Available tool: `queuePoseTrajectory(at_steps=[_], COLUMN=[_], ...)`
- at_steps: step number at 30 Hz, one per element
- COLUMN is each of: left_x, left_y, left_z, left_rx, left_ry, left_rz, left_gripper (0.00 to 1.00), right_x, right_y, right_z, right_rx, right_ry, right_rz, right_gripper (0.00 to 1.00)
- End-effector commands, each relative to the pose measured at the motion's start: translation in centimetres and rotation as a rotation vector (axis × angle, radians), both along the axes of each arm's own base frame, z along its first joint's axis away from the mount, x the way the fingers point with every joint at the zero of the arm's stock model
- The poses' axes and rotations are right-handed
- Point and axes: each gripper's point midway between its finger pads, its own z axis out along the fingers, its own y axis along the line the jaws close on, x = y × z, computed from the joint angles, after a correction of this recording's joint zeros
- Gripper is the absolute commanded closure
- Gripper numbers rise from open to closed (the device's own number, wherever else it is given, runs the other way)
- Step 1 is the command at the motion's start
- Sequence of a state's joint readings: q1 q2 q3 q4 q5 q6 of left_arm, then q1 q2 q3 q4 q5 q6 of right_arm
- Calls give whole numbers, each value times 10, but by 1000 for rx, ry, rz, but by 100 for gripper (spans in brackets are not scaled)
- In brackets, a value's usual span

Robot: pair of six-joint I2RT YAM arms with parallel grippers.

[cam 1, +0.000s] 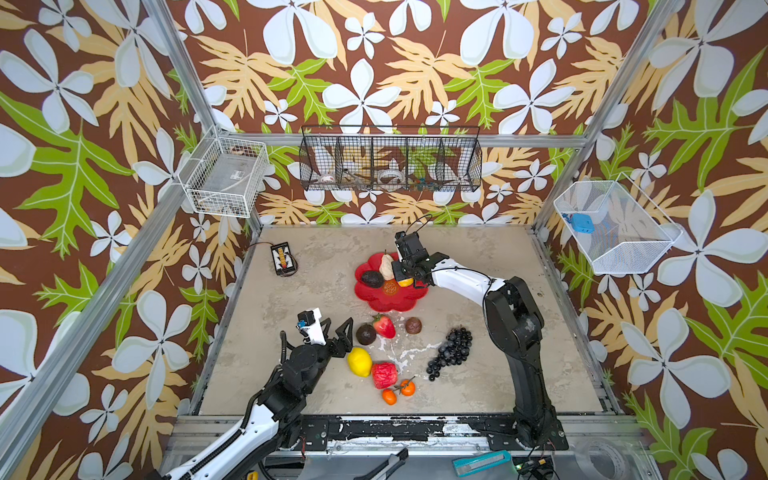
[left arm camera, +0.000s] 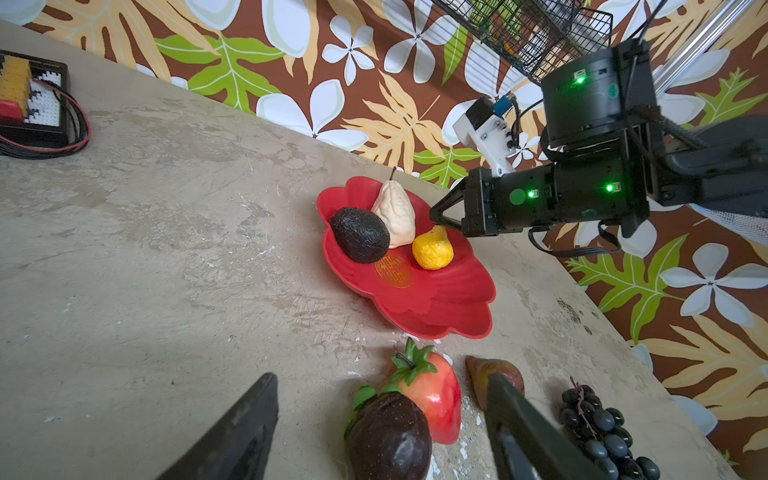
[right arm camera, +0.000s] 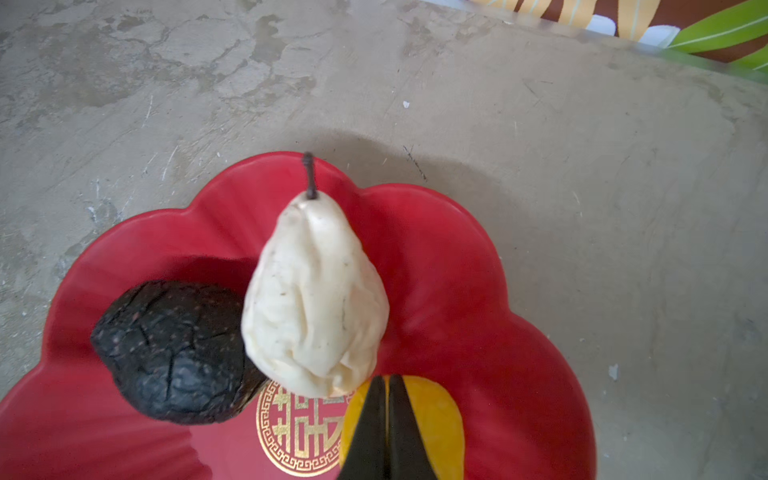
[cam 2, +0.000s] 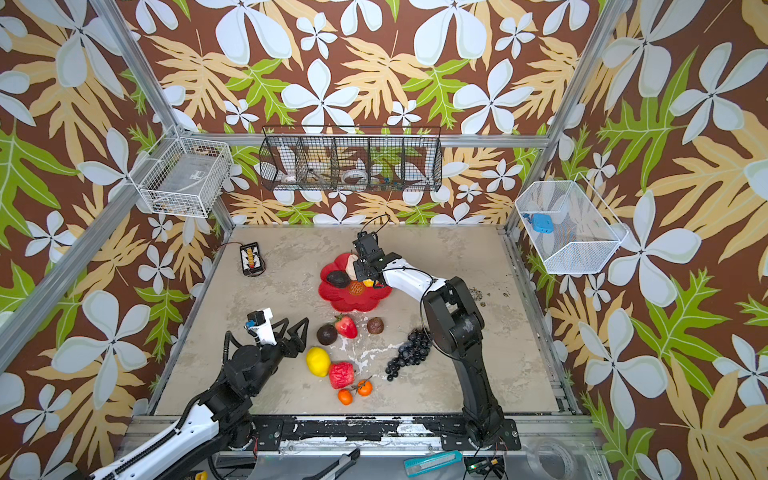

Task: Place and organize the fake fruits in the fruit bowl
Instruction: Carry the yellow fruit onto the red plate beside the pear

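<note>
Where the mottled beige tabletop (cam 1: 291, 316) met walls papered in big white flowers and green leaves, you had a white wire basket (cam 1: 226, 180) at upper left, a black wire rack (cam 1: 390, 160) at top centre and a mesh basket (cam 1: 615, 226) at right. Left of centre and low in both top views, your left gripper (cam 1: 337, 329) stood wide open, holding nothing, just left of the loose mangosteen (cam 1: 366, 334), strawberry (cam 1: 384, 326) and lemon (cam 1: 360, 361). The apple (cam 1: 384, 375), two oranges (cam 1: 407, 387), brown fruit (cam 1: 413, 325) and grape bunch (cam 1: 452, 351) lay on the table below the fruit bowl (cam 1: 386, 301). That bowl sat mid-frame, holding a dark avocado (cam 1: 371, 279), pear (cam 1: 387, 266) and yellow fruit (cam 1: 405, 282). Your right gripper (right arm camera: 386, 380) was closed tight, its tips at that yellow fruit; whether they pinched it could not be told.
</note>
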State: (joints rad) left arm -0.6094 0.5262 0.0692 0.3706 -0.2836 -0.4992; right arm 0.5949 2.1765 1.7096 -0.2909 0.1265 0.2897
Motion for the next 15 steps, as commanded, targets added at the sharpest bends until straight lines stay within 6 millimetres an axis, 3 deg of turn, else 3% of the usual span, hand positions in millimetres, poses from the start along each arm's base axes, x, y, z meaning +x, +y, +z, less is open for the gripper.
queuePoseTrajectory(at_steps=[1, 15], left_x=[1, 1], left_y=[0, 0], left_z=[7, 8], left_rx=[-24, -23], left_ry=[-17, -19], left_rz=[2, 2], left_gripper=[21, 21], right_x=[6, 14], right_y=[-4, -12], right_z=[-2, -12], right_rx=[43, 31], right_ry=[13, 18], right_rz=[-30, -68], right_gripper=[100, 93])
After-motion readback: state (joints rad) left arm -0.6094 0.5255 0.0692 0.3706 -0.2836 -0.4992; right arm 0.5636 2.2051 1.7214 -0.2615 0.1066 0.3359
